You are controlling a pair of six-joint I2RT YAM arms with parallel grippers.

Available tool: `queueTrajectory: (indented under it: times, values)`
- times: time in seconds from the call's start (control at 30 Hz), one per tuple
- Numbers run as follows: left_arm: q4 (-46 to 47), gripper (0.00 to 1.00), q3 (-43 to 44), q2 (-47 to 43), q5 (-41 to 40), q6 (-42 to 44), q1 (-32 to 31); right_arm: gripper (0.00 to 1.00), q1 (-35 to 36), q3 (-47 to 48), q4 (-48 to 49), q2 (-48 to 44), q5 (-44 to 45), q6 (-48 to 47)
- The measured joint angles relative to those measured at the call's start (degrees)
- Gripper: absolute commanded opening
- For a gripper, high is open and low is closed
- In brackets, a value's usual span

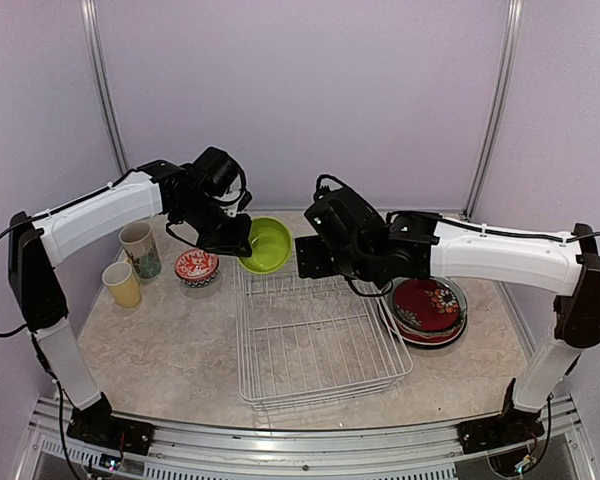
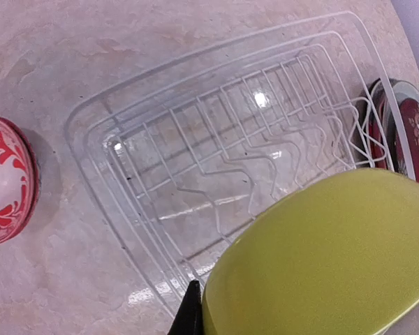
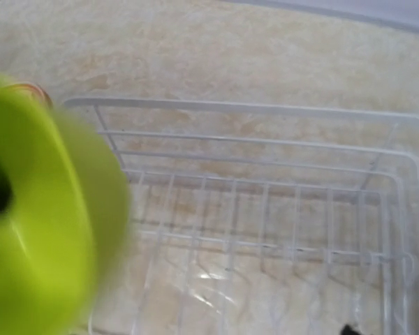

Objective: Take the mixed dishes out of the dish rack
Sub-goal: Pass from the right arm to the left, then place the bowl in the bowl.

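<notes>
Below, beige tabletop (image 1: 160, 340), lilac walls (image 1: 300, 90); left fingers (image 2: 191, 317) tight on bowl (image 2: 328, 258), right fingers (image 1: 315, 258) unclear.

Mid-frame sits the dish rack (image 1: 315, 335), plates (image 1: 427, 310) right of it, mug (image 1: 140, 248), cup (image 1: 122, 284) and small bowl (image 1: 196, 267) left, larger bowl (image 1: 270, 243) at its upper-left corner.

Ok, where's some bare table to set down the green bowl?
Bare: near-left table between the yellow cup and the dish rack, and the near-right corner in front of the plate stack. Crowded: far left, where the mug, cup and red-white bowl cluster beside the lime green bowl held there.
</notes>
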Motion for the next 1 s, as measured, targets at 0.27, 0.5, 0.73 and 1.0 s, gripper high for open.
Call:
queueTrajectory:
  times: [0.27,0.5,0.73,1.0]
  values:
    - [-1.18,0.00,1.73,-1.44,-1.03,0.15,16.13,0.82,0.00,-8.59,2.99,-11.06,1.75,0.61]
    - [-2.86,0.01,3.08,-0.39,-0.98,-1.09,24.33,0.82,0.00,-12.09,4.52,-14.14,2.80,1.55]
    - [-5.31,0.01,6.40,7.93,-0.50,-2.62,27.32,0.83,-0.02,-16.13,5.33,-16.92,2.89,2.29]
    - [-8.24,0.02,6.73,13.86,-0.52,-3.10,27.80,0.83,-0.02,-19.17,6.67,-21.49,4.11,2.93]
